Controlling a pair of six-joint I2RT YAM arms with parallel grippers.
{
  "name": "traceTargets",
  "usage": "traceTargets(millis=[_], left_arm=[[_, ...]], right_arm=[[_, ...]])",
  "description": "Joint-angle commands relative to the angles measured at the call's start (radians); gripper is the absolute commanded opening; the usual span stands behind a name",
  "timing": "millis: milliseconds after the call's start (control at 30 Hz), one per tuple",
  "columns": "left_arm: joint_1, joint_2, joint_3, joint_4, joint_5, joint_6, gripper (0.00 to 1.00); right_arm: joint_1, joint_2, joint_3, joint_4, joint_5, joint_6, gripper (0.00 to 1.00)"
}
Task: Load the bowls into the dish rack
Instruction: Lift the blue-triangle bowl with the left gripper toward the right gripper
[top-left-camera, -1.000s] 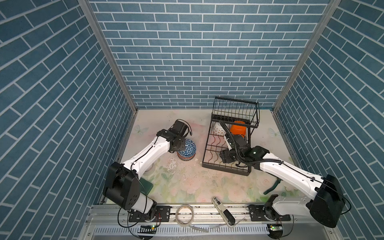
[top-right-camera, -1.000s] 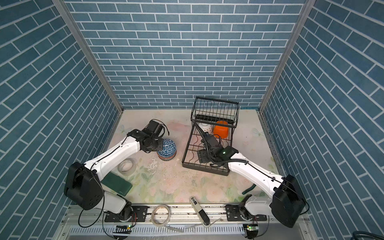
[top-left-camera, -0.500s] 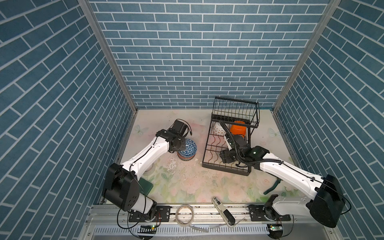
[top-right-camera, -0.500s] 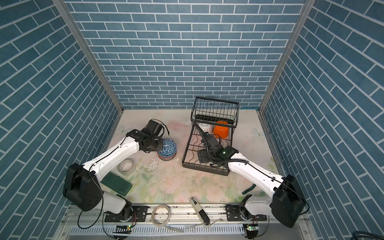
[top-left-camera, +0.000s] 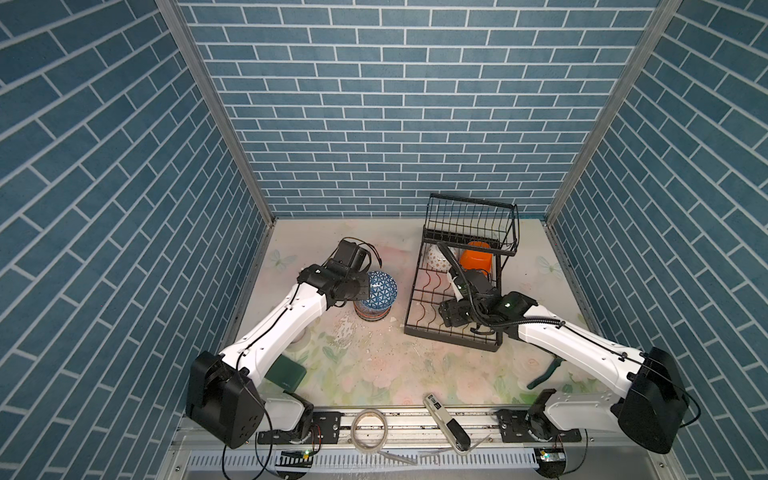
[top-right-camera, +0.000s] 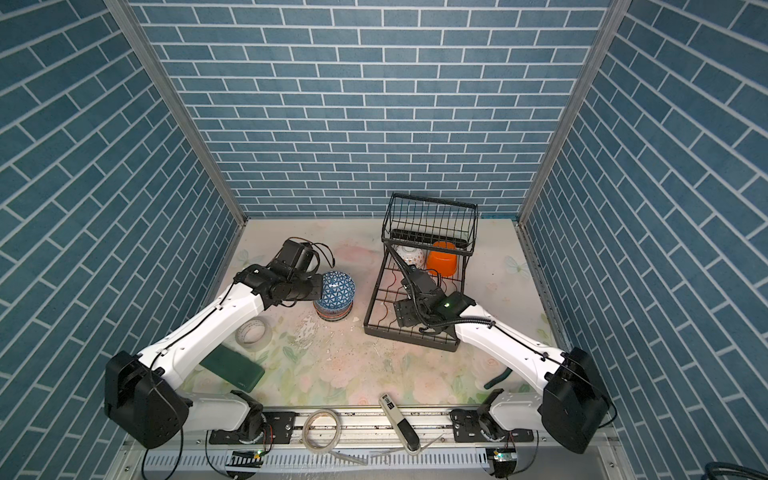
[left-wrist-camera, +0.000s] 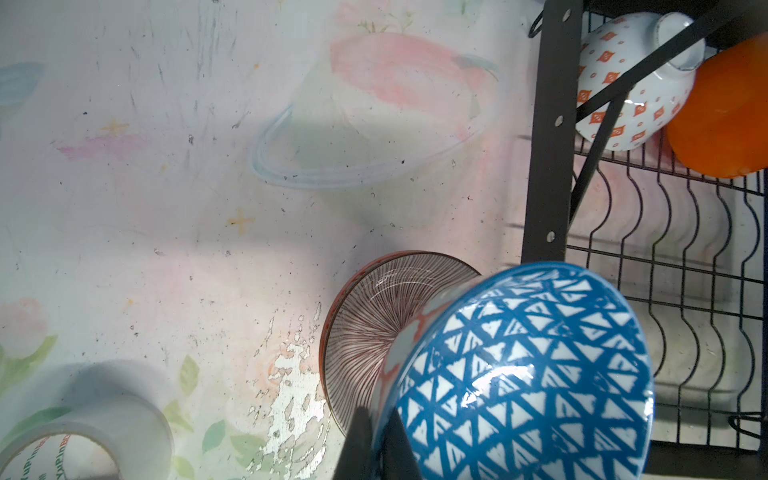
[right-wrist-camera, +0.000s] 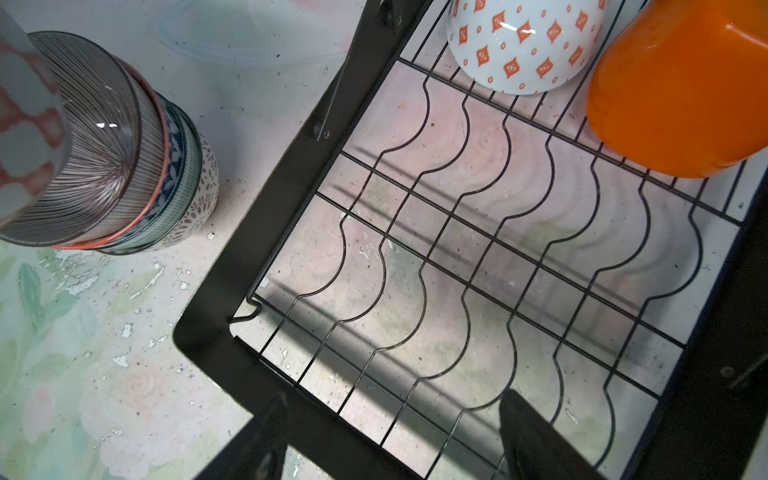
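Observation:
My left gripper (left-wrist-camera: 377, 415) is shut on the rim of a blue triangle-patterned bowl (top-left-camera: 381, 289) (top-right-camera: 338, 290) (left-wrist-camera: 519, 374). It holds the bowl tilted just above the stack of bowls (top-left-camera: 372, 313) (top-right-camera: 332, 313) (left-wrist-camera: 365, 332) (right-wrist-camera: 137, 187) on the table. To the right stands the black wire dish rack (top-left-camera: 415, 286) (top-right-camera: 374, 291) (left-wrist-camera: 546, 166) (right-wrist-camera: 291, 187). At the back of its lower tier lie a white bowl with orange diamonds (top-left-camera: 436, 257) (right-wrist-camera: 528, 41) and an orange bowl (top-left-camera: 477, 264) (right-wrist-camera: 681, 83). My right gripper (top-left-camera: 451, 318) (right-wrist-camera: 392, 399) hangs open and empty over the rack's front left corner.
A clear tape roll (top-right-camera: 253, 332) (left-wrist-camera: 83, 440) and a dark green pad (top-left-camera: 286, 372) lie under the left arm. Green-handled pliers (top-left-camera: 544, 374) lie near the right arm. A tape ring (top-left-camera: 370, 428) and a hand tool (top-left-camera: 446, 419) rest on the front rail.
The blue bowl in my left gripper has risen very slightly above the stack. The right arm has not moved.

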Motion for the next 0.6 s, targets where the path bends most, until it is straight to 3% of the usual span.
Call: traceTargets(millis=[0, 300, 567], left_arm=[[-0.04, -0.038, -0.017, 0.036, -0.025, 0.017, 0.0], [-0.201, -0.087, -0.021, 0.057, -0.166, 0.001, 0.0], [-0.281, -0.032, -0.013, 0.093, -0.199, -0.028, 0.0]], right_arm=[[0.004, 0.014, 0.04, 0.015, -0.04, 0.013, 0.79], [0.005, 0.021, 0.099, 0.047, -0.118, 0.04, 0.75], [0.006, 0.022, 0.115, 0.078, -0.166, 0.073, 0.68]])
